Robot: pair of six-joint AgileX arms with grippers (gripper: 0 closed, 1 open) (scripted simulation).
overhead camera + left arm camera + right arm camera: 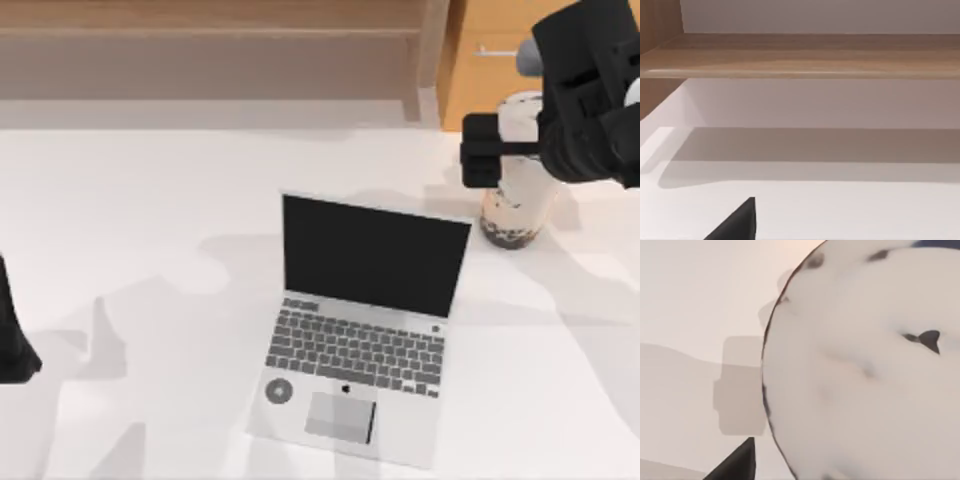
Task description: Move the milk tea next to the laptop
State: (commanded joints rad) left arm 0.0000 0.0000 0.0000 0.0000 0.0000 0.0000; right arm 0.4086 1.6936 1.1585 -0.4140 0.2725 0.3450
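Already the milk tea (515, 190) is found standing on the white table (150, 220) just beside the open laptop (365, 325), off the right edge of its dark screen and a little behind it, with the dark pearls visible at the cup's base. The right gripper (510, 150) is seen at the cup's upper body, one dark finger showing on the cup's left side and the wrist block covering its right; whether the fingers are clamped on the cup or standing just clear of it cannot be told. In the right wrist view the cup's pale lid (865, 370) is seen very close. The left arm (15, 340) is parked at the table's left edge. The placing is judged to be essentially done, since the cup appears upright and near the laptop; what would be left is a release, if the cup is held, and a withdrawal without tipping it.
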